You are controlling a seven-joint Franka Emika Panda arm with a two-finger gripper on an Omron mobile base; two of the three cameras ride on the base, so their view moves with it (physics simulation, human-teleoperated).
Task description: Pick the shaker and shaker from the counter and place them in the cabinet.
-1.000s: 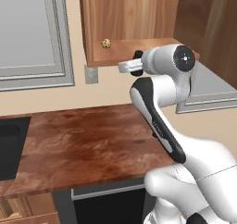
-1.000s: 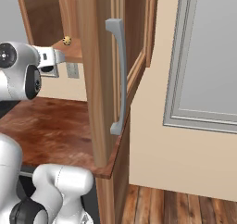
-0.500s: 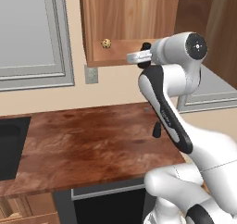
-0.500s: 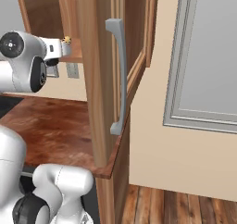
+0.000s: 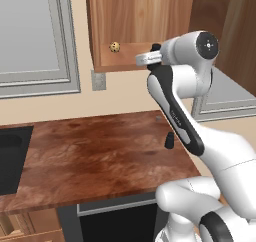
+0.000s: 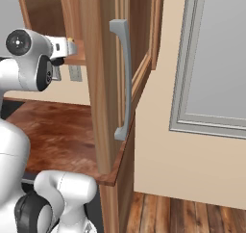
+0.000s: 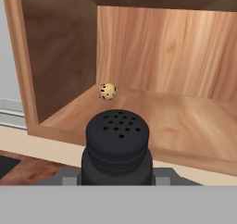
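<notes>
The claw (image 5: 150, 57) pinches one black shaker (image 7: 117, 146) in front of the cabinet (image 7: 185, 121) shelf. Another shaker (image 5: 170, 140) stands on the worktop (image 5: 90, 158).

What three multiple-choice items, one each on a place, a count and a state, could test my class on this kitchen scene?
1. Where is the tiny tan speckled ball?
A on the wooden cabinet shelf
B on the counter
C in the sink

2. How many small black tapered shakers stand on the brown counter?
A none
B one
C three

3. What is the claw doing?
A hanging open
B shut on a drawer handle
C shut on a black shaker with a perforated top

Answers: 1 A, the ball lies near the shelf's back left corner. 2 B, one shaker stands near the counter's right edge. 3 C, the hand view shows the shaker held before the shelf.
</notes>
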